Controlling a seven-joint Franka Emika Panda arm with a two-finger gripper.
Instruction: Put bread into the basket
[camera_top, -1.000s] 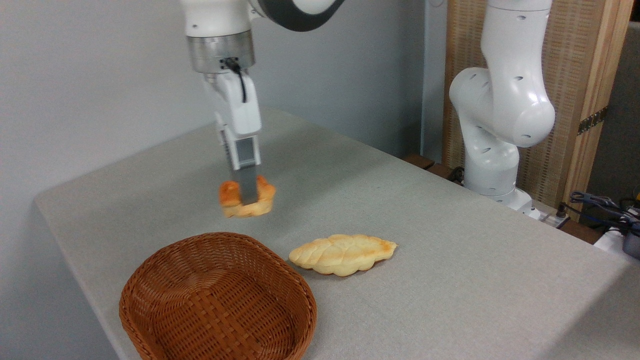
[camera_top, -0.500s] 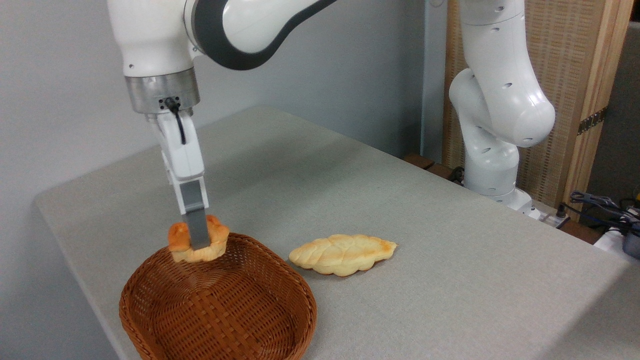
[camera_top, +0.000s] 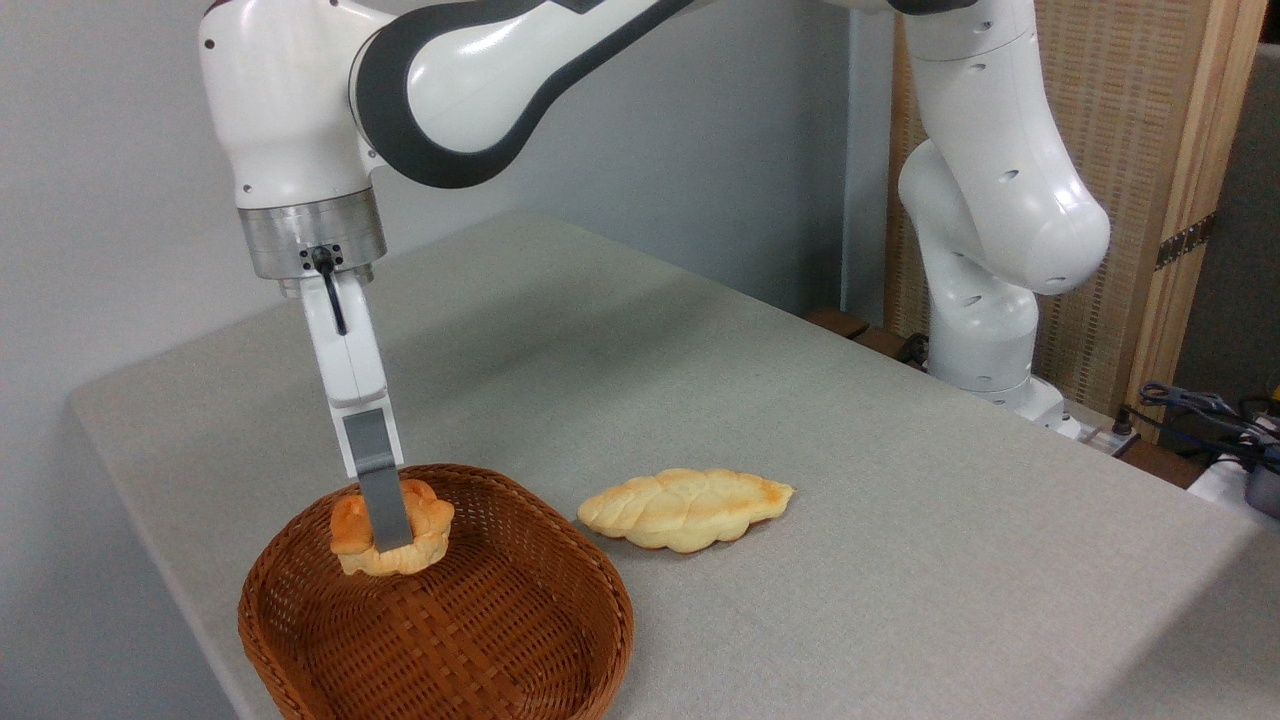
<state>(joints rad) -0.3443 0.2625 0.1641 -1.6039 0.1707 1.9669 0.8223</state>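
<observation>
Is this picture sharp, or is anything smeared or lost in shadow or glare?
In the fixed camera view, all is sharp: the bun between the gripper fingers, the wicker basket weave and the braided loaf show no smear. Light is soft and even, with faint shadows on the table. Mild sheen on the white arm; no glare hides anything.

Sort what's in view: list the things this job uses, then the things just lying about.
In use:
- small orange-brown knotted bun, held between the gripper fingers inside the basket
- shallow oval reddish-brown wicker basket

Lying about:
- long pale-yellow leaf-shaped braided loaf, on the grey table right of the basket
- cables at the far right edge
</observation>
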